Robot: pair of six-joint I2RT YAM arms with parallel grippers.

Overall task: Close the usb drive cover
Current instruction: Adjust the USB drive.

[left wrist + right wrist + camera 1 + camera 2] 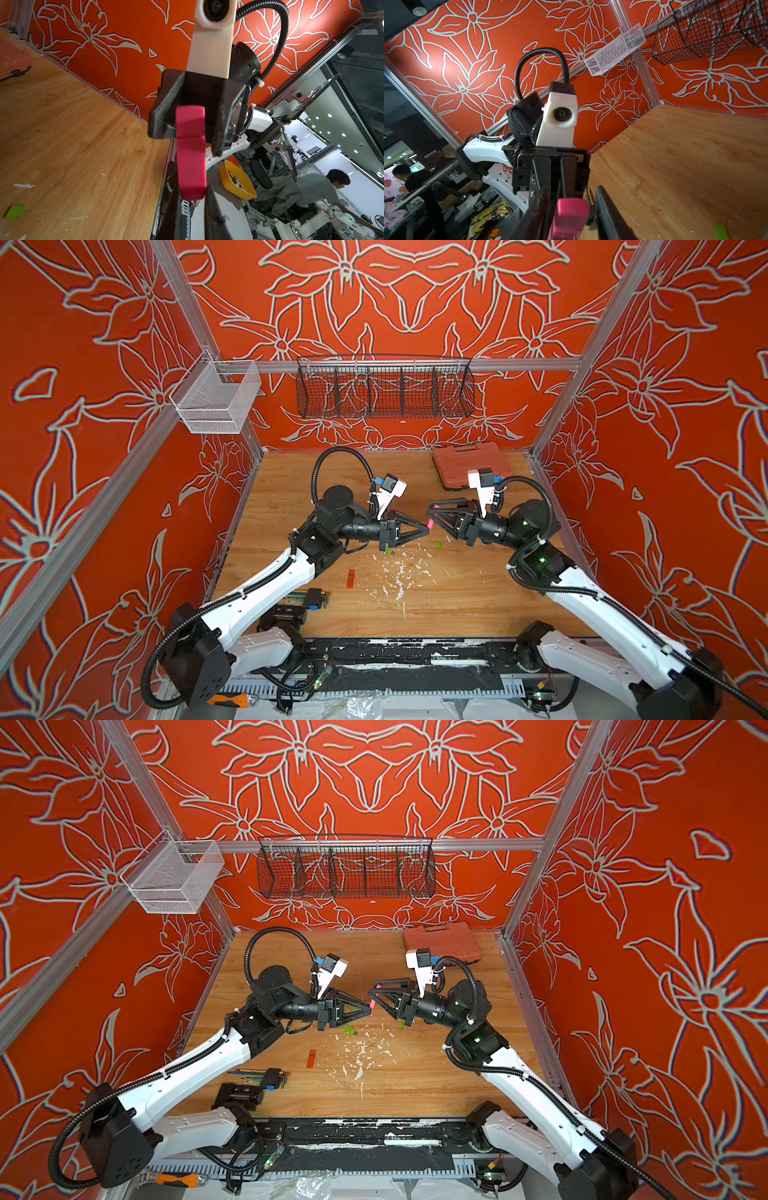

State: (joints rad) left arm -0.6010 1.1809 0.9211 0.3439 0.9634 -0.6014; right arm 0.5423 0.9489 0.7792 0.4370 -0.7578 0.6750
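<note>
**Pink USB drive** point(191, 162) held in the air at the centre of both top views point(430, 524), above the worktop point(457, 593). Its long axis lies across the fingers of the left gripper point(424, 527), which is clamped on the body end. The cover point(190, 120) end points into the right gripper point(438, 522), whose jaws stand apart on either side of it, with gaps showing in the right wrist view. A seam divides cover from body; whether the cover is fully seated cannot be told. In the top views only a sliver of pink shows between the fingertips. Below lie a green piece point(388, 550), partly hidden under the left gripper, a second green piece point(437, 544), an orange piece point(351, 577) and white flecks point(399, 576). A red tool case point(471, 464) sits at the worktop's upper right, and a hex key set point(311, 597) lies at lower left beside the left arm.
</note>
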